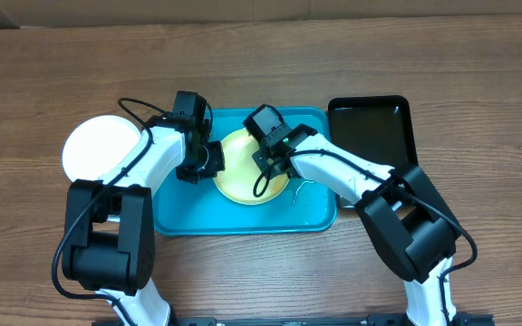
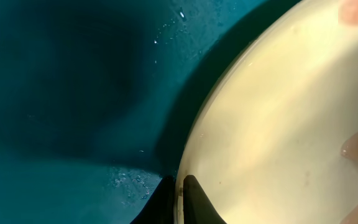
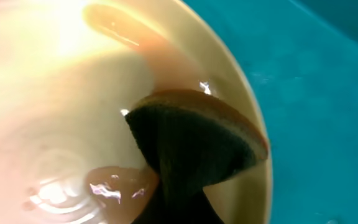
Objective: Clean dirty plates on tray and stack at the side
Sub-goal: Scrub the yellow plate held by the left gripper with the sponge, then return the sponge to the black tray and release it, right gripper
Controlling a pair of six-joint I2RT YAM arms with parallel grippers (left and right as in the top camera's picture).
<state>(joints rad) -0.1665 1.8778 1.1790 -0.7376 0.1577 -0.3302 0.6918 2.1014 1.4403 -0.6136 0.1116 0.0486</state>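
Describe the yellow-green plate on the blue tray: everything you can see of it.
The plate is round, shallow, pale yellow-green, glossy like plastic. It lies on the turquoise tray, near its middle. Its inside is wet, with reddish smears. The left gripper pinches its left rim; the right gripper presses a dark sponge onto its inner surface.

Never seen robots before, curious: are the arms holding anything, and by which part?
Left tool pinches the plate by its rim; right tool grips a sponge by one end.
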